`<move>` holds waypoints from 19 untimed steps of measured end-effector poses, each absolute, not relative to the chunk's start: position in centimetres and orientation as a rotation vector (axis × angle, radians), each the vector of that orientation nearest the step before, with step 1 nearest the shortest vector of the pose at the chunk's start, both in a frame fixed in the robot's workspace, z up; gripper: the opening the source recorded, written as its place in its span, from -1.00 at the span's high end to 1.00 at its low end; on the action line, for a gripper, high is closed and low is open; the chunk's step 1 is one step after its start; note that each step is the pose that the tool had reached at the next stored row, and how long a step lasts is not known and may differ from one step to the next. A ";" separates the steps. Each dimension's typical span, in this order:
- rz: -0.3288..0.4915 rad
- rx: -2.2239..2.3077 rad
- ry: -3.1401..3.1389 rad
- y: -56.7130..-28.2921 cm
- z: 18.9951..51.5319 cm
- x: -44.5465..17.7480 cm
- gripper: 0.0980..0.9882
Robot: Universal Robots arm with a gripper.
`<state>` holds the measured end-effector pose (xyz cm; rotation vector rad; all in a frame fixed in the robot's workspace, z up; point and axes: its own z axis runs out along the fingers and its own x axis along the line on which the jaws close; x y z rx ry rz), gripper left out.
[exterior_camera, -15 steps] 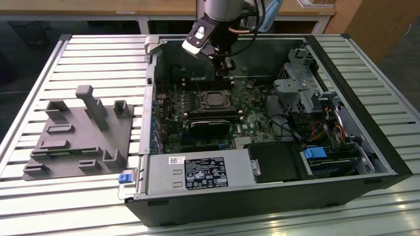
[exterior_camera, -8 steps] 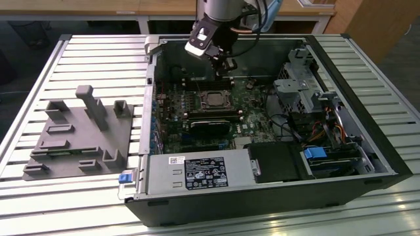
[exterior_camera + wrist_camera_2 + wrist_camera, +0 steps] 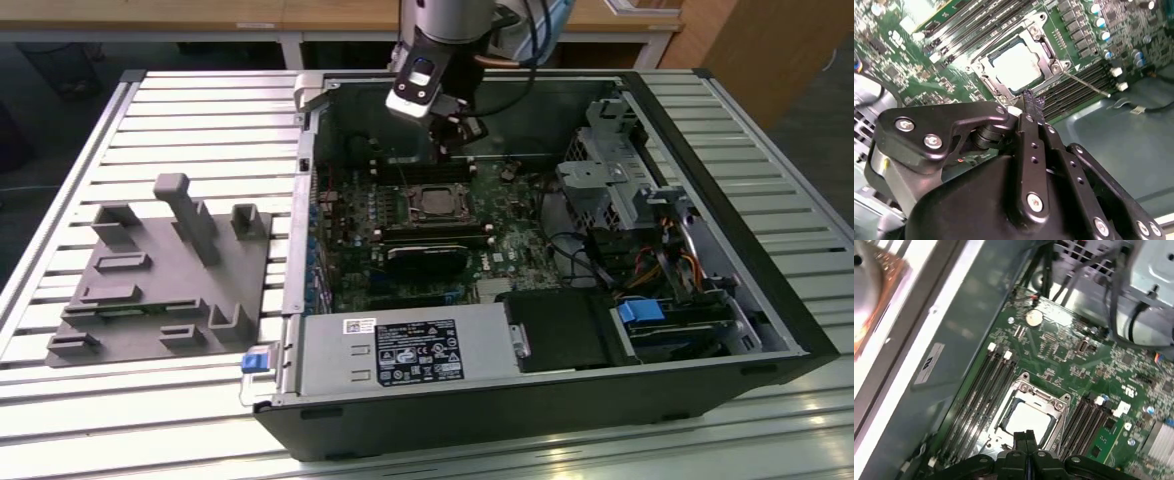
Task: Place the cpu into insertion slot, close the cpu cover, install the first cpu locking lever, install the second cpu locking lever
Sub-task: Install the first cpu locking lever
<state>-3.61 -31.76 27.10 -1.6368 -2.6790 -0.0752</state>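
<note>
The hand (image 3: 1027, 434) hides part of the cpu cover's (image 3: 1041, 399) edge.

Hand (image 3: 1026, 434) near cpu (image 3: 1030, 419) under cpu cover (image 3: 1042, 396)

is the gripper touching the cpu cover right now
Cannot tell. In both wrist views the tip of the shut gripper overlaps one edge of the cpu cover, and neither contact nor a gap shows plainly.

In the exterior view, bright light shines off the near edge of a big table of silver metal slats (image 3: 174, 110). Behind it stands a light brown wooden desk (image 3: 200, 12) with white legs (image 3: 291, 48). A brown wooden board (image 3: 747, 50) is at the exterior view's right. The grey floor (image 3: 817, 130) is dark.
</note>
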 end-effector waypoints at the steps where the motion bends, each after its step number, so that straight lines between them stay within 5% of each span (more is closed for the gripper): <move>1: -0.075 -1.612 -2.693 -31.8 27.1 -3.6 0.96; 19: -0.073 -1.148 -2.913 -31.8 27.0 -3.6 0.96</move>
